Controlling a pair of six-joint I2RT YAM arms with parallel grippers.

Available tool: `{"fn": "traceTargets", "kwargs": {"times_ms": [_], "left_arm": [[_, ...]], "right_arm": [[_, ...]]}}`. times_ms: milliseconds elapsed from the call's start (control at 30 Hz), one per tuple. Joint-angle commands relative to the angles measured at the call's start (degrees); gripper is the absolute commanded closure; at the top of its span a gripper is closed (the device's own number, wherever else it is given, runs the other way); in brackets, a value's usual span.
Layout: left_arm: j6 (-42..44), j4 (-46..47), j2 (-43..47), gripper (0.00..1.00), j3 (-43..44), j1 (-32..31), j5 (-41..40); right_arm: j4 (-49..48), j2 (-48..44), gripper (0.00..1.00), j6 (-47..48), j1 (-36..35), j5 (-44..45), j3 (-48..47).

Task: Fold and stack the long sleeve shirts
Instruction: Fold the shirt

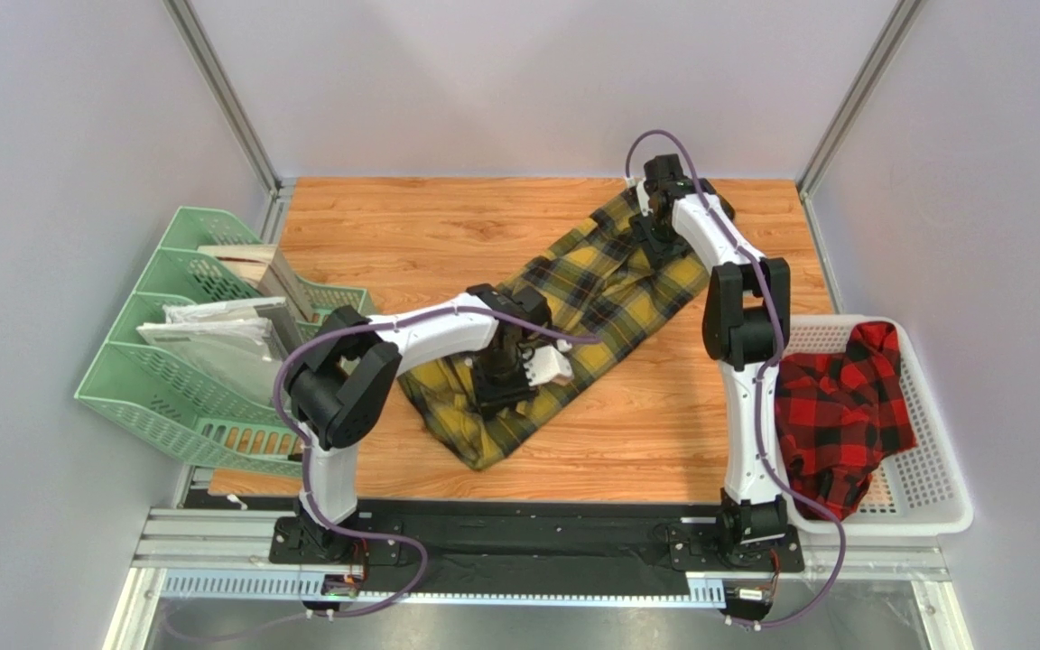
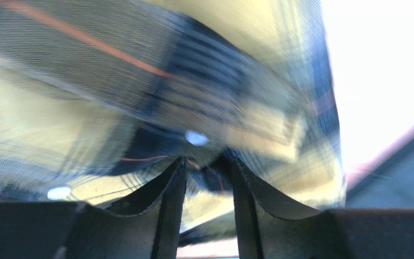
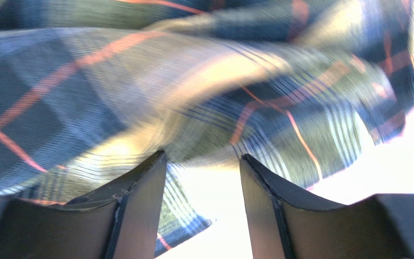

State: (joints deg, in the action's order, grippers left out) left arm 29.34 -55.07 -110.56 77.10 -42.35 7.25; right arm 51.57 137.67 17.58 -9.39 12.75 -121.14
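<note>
The yellow-and-black checked shirt lies stretched diagonally across the wooden table, from near centre to the far right. My left gripper is down on its near part. In the left wrist view the fingers stand part open with bunched yellow fabric lying across the tips. My right gripper is at the shirt's far end. In the right wrist view its jaws are apart, with the fabric lying across the tips. The red-and-black checked shirt sits crumpled in the basket.
The white perforated basket stands at the right edge of the table. Green file trays holding papers stand at the left edge. Grey walls and metal posts enclose the far side.
</note>
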Motion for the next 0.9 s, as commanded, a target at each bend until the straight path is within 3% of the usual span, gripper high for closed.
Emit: {"fn": "traceTargets", "kwargs": {"times_ms": [0,100,200,433,500,567,700,867], "left_arm": [[-4.30,-8.03,5.35,0.56,1.73,-1.51,10.22],[-3.16,-7.78,10.09,0.54,6.30,1.65,11.92],[0.26,-4.62,10.55,0.53,8.15,2.71,2.91],[8.09,3.74,3.87,0.60,0.43,4.03,-4.96],[8.45,3.92,2.46,0.63,-0.98,4.11,-3.83],[6.88,2.26,1.84,0.65,-2.21,4.03,-2.07],[2.93,-2.67,2.10,0.71,-4.05,0.96,4.60],[-5.07,-4.44,2.90,0.76,-5.12,-10.90,15.67]], "right_arm": [[2.48,-6.76,0.41,0.17,0.60,-4.12,-2.62],[2.83,-15.72,0.38,-1.14,0.60,-6.94,2.91],[2.74,-20.67,0.37,-2.90,0.69,-9.06,8.89],[4.85,-24.90,0.43,-7.73,2.79,-11.43,12.95],[5.03,-25.78,0.49,-8.35,4.11,-11.87,14.52],[5.29,-26.31,0.61,-8.62,4.99,-14.33,15.41],[5.99,-25.61,0.66,-8.62,7.53,-16.26,16.55],[5.91,-21.05,0.72,-7.83,7.98,-18.64,13.57]]}}
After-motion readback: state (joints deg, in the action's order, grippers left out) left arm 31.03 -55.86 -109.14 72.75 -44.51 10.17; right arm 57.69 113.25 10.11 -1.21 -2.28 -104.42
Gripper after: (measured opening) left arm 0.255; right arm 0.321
